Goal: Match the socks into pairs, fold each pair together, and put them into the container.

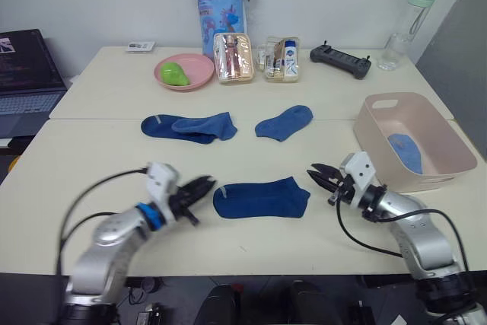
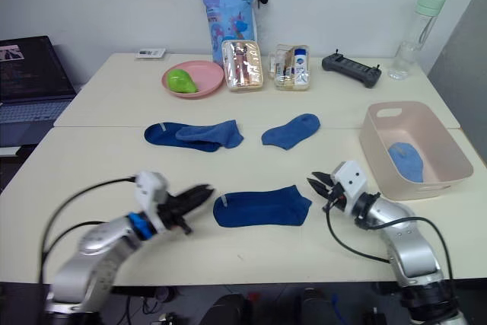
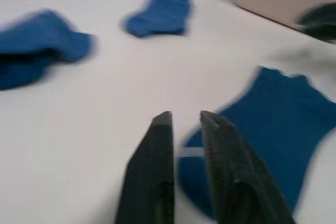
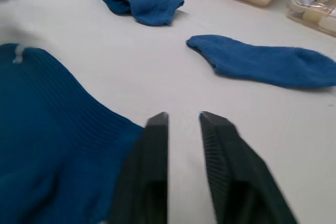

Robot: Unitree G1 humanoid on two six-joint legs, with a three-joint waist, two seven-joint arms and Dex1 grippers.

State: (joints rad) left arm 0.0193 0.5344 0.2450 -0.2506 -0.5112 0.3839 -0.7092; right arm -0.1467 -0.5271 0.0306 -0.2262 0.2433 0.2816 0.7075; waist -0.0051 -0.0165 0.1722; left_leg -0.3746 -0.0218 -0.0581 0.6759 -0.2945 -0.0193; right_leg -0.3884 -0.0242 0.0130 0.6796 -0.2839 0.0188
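In the left eye view, a dark blue sock [image 1: 261, 198] lies flat at lower centre of the counter [image 1: 114, 97], between the left tool [image 1: 204, 186] and right tool [image 1: 318, 173], both slightly parted and empty. At right, the pink container [image 1: 426, 176] holds a lighter sock [image 1: 406, 151]. In the left wrist view the fingers [image 3: 157, 177] hover narrowly apart at the dark sock's rounded end.

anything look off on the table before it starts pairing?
Nothing spilled or damaged. Only oddity: two socks lie overlapped in a loose heap mid-table, while the dark sock and medium-blue sock lie flat and apart. One sock already sits unpaired in the container.
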